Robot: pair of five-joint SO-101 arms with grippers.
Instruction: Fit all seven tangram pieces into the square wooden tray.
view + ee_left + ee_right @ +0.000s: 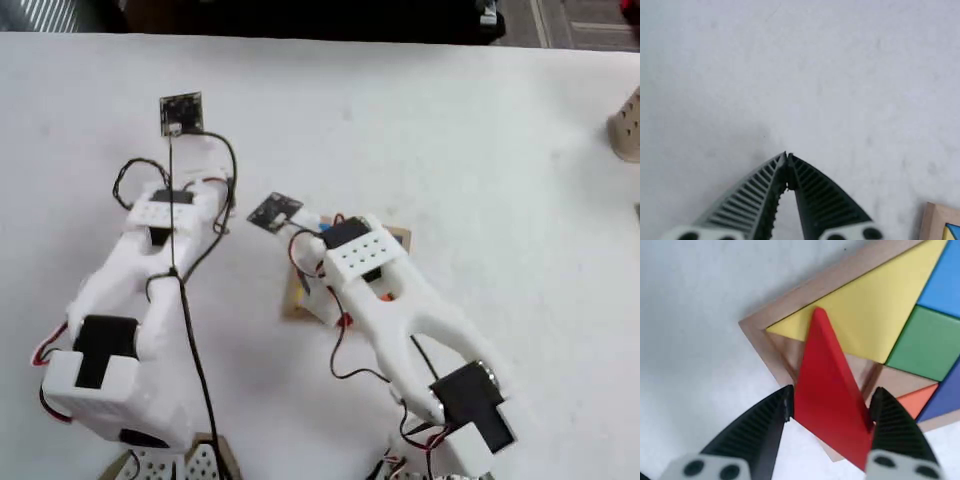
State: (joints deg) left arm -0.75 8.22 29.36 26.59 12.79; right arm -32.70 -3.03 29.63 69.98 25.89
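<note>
Step in hand: seating the red triangle point(827, 390). The right gripper point(832, 402) clamps it by 2 edges. The piece is tilted, its point ahead of the fingertips and touching the yellow triangle point(875, 305) near the tray point(771, 357) corner. Beyond the tips, the yellow triangle, green square point(925, 342), blue piece point(945, 280) and orange piece point(917, 397) lie flat in the tray. Bare wood shows under the red triangle, so that gap looks unfilled.

Next move, as judged: lower the gripped end until the triangle lies flat along the yellow edge, then let go.

The left gripper point(787, 160) has its jaws closed tip to tip on nothing, with bare table point(790, 60) ahead and a tray corner off to 1 side.

Surface: plain white, matte. Room: a dark strip point(300, 20) past the far table edge, and a beige holed object point(628, 125) well away from both grippers.
</note>
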